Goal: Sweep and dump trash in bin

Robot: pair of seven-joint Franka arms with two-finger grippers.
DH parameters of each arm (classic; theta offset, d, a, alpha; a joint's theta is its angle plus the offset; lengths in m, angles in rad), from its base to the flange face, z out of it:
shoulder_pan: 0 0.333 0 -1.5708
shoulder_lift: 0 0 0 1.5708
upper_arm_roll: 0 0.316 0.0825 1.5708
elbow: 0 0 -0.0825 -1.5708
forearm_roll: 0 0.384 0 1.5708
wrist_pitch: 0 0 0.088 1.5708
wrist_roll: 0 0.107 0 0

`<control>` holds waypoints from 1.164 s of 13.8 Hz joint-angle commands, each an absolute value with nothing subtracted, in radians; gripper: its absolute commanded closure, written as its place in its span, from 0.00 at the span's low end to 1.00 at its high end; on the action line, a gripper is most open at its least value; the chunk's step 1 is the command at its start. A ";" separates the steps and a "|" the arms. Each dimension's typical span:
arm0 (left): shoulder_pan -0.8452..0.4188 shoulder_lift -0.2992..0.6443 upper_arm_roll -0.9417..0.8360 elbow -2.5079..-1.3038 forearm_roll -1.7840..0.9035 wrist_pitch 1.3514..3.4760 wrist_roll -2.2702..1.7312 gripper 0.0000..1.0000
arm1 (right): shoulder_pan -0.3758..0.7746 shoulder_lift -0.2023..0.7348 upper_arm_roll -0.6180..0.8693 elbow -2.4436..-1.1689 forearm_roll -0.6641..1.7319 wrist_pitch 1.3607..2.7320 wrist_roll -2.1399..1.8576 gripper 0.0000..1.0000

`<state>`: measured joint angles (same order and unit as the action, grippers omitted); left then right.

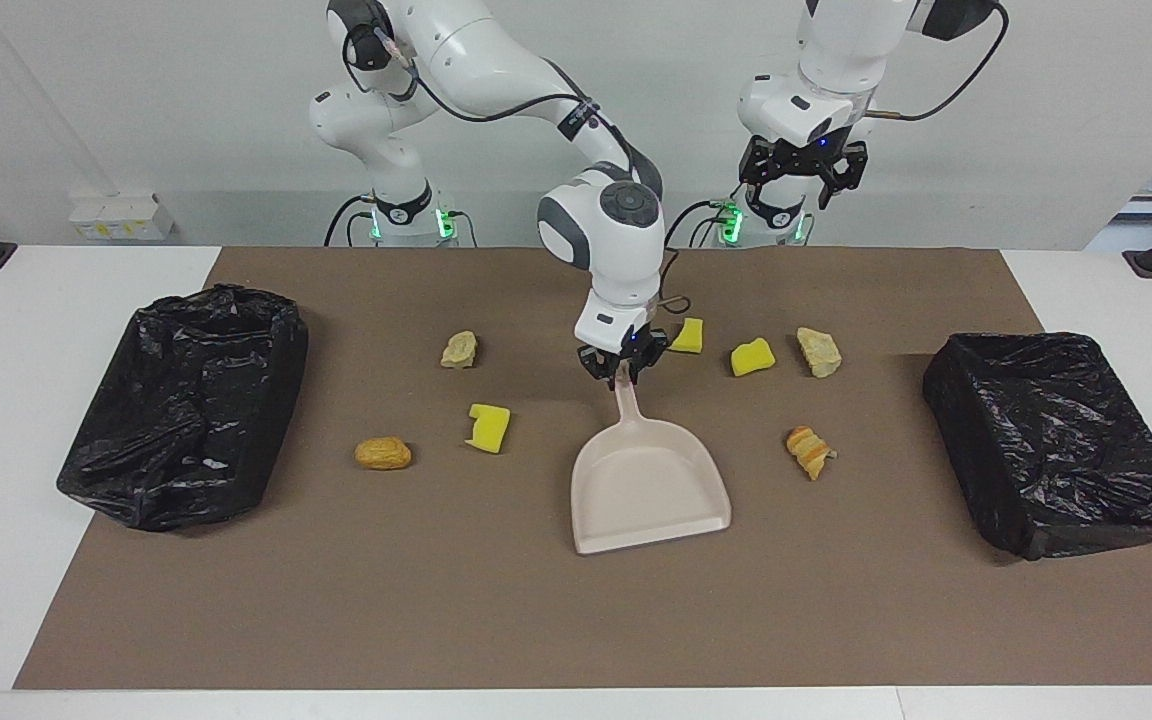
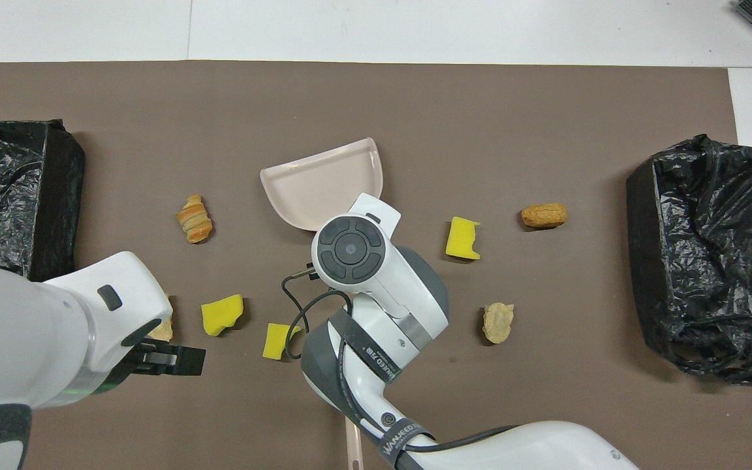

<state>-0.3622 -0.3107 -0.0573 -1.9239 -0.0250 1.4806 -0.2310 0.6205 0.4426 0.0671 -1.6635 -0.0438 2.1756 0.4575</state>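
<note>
My right gripper (image 1: 622, 372) is shut on the handle of the beige dustpan (image 1: 651, 480), whose pan lies on the brown mat at the middle; in the overhead view the right wrist hides the handle below the dustpan (image 2: 324, 186). Trash lies around it: yellow sponge chunks (image 1: 488, 427), (image 1: 687, 336), (image 1: 752, 356), beige lumps (image 1: 459, 349), (image 1: 819, 351), a brown bread lump (image 1: 383, 453) and a croissant-like piece (image 1: 809, 451). My left gripper (image 1: 802, 185) waits open, raised over the robots' edge of the mat.
A black-lined bin (image 1: 186, 400) stands at the right arm's end of the table, another (image 1: 1056, 440) at the left arm's end. A pale pink stick (image 2: 353, 450) shows by the robots' edge of the mat, under the right arm.
</note>
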 commanded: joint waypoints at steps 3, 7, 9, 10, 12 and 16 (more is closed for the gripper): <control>-0.380 -0.347 -0.055 -1.988 -0.040 1.523 -0.247 0.00 | 0.553 0.408 0.072 -1.655 -0.026 2.149 0.405 1.00; -0.458 -0.353 -0.057 -2.072 -0.070 1.604 -0.247 0.00 | 0.416 0.319 0.072 -1.658 -0.023 2.030 0.084 1.00; -0.524 -0.354 -0.058 -2.127 -0.089 1.662 -0.286 0.00 | 0.353 0.290 0.072 -1.661 -0.023 1.978 -0.087 1.00; -0.561 -0.354 -0.058 -2.158 -0.089 1.707 -0.352 0.00 | 0.329 0.281 0.072 -1.663 -0.023 1.955 -0.160 1.00; -0.656 -0.344 -0.058 -2.219 -0.095 1.796 -0.447 0.00 | 0.296 0.273 0.071 -1.670 -0.025 1.941 -0.301 1.00; -0.817 -0.304 -0.058 -2.368 -0.095 2.011 -0.636 0.00 | 0.213 0.268 0.071 -1.694 -0.026 1.948 -0.588 1.00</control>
<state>-0.7482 -0.3092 -0.0767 -2.2818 -0.0838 1.9059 -0.5661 0.2580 0.2889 0.0595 -1.6693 -0.0411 1.9395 -0.4545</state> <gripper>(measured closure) 0.000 0.670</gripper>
